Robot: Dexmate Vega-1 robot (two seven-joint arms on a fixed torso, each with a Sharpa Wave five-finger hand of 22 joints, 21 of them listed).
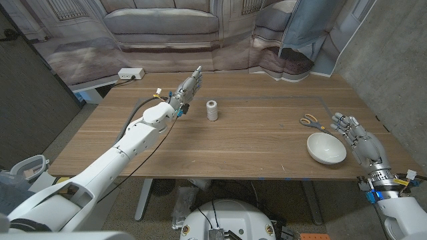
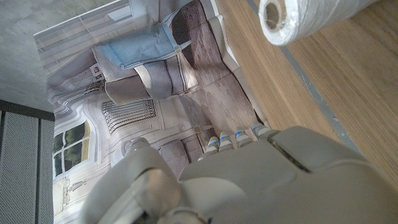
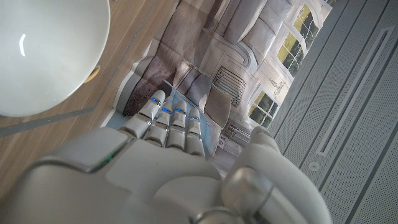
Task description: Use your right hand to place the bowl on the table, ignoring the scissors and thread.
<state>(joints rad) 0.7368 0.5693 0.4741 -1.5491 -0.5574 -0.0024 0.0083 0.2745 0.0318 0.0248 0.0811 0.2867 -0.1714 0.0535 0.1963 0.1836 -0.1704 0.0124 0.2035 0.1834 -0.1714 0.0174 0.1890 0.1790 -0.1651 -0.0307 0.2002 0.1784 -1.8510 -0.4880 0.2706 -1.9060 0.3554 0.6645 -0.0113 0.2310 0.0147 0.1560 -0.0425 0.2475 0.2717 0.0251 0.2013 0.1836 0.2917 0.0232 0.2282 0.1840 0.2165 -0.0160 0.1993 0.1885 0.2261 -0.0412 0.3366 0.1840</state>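
A white bowl (image 1: 326, 148) stands upright on the wooden table (image 1: 240, 143) at the right, near the front edge; it also shows in the right wrist view as the white bowl (image 3: 46, 53). My right hand (image 1: 355, 136) stands just right of the bowl, fingers spread and holding nothing; the right hand (image 3: 161, 174) has its fingers extended. Yellow-handled scissors (image 1: 309, 122) lie just behind the bowl. A spool of white thread (image 1: 212, 111) stands mid-table, seen close as the thread (image 2: 305, 17). My left hand (image 1: 188, 89) hovers open left of the spool; the left hand (image 2: 249, 180) holds nothing.
A white power strip (image 1: 131, 73) lies at the table's far left corner. A printed backdrop of a sofa (image 1: 167, 23) hangs behind the table. Bare wood lies between the spool and the bowl.
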